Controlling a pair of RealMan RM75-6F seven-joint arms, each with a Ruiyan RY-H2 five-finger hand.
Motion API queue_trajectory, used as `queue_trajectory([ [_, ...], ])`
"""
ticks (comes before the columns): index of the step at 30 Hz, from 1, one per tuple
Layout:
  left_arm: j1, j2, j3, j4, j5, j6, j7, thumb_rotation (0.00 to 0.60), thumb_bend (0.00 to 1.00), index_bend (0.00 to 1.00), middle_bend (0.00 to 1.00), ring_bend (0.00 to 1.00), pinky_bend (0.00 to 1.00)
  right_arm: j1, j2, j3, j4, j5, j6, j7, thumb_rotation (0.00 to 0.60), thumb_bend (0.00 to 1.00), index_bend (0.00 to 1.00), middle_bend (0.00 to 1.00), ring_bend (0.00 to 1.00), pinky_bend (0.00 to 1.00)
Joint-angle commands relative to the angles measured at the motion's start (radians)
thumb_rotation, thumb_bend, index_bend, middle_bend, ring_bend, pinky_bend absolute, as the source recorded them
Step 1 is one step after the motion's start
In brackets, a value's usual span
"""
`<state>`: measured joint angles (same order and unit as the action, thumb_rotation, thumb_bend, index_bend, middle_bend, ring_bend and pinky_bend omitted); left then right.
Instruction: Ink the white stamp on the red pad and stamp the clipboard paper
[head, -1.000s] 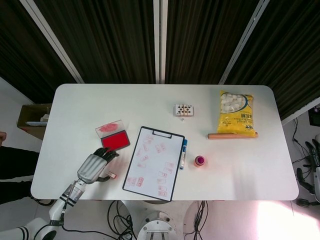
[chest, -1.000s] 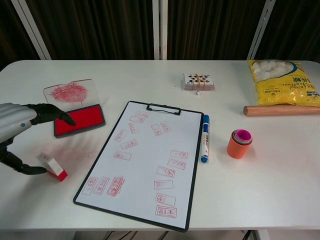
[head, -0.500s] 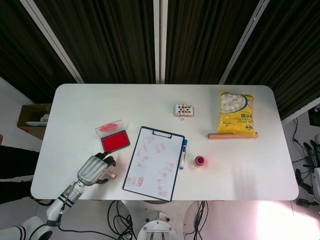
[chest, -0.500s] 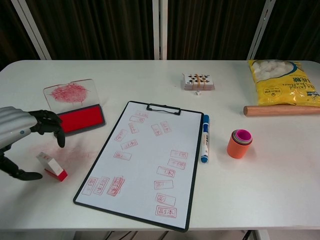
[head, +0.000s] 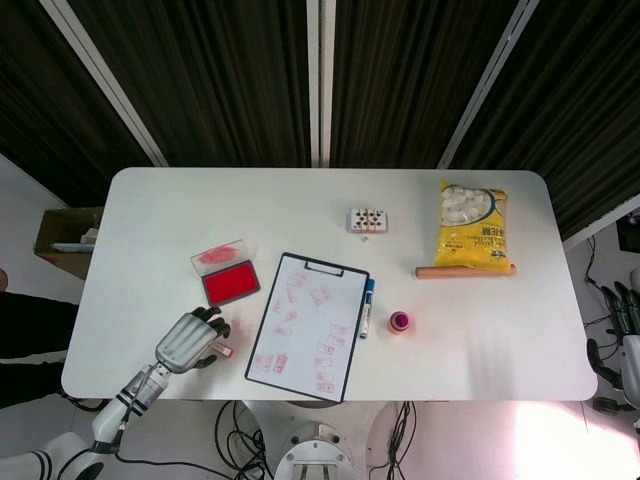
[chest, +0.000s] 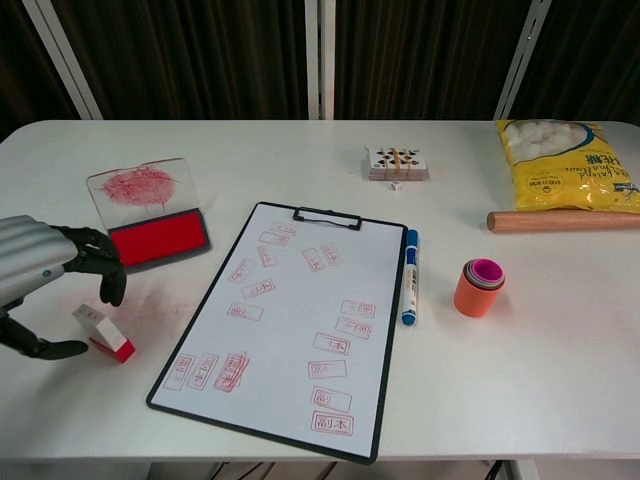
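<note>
One stamp, one ink pad and one clipboard lie before the left hand.

At far left the left hand (chest: 45, 275) arches over the white stamp (chest: 101, 332), fingers curled down and thumb stretched beside it, gripping nothing. The stamp lies tipped on the table (chest: 300, 160), red face down-right, long axis running from upper left to lower right. The red pad (chest: 160, 238) sits beyond it, its clear lid open. The clipboard (chest: 295, 325) carries many red boxed imprints, some reading 副本. One blue marker (chest: 408, 276) lies just beside it. The right hand (head: 620, 325) hangs off the table's right edge; it is open and empty.
</note>
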<state>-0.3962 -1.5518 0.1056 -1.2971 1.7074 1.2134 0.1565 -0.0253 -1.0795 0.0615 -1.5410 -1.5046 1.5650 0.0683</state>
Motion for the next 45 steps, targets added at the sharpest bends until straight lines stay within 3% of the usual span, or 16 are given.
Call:
queue_trajectory([
  [1,-0.001,-0.008,0.005,0.014,0.011,0.008,-0.002,0.600,0.19,0.48,0.48,0.27,0.39,0.000,0.000,-0.001,0.000,0.000,-0.001,0.000,0.600,0.38,0.00,0.00,0.00,0.00],
  [23,-0.011,-0.040,0.015,0.061,0.021,0.019,-0.036,0.600,0.33,0.52,0.53,0.31,0.43,0.008,0.002,-0.004,-0.011,0.002,-0.019,-0.016,0.600,0.38,0.00,0.00,0.00,0.00],
  [45,-0.013,-0.037,0.009,0.071,0.007,0.027,-0.066,0.600,0.36,0.57,0.58,0.36,0.46,0.006,-0.001,-0.006,-0.009,0.004,-0.019,-0.015,0.600,0.38,0.00,0.00,0.00,0.00],
])
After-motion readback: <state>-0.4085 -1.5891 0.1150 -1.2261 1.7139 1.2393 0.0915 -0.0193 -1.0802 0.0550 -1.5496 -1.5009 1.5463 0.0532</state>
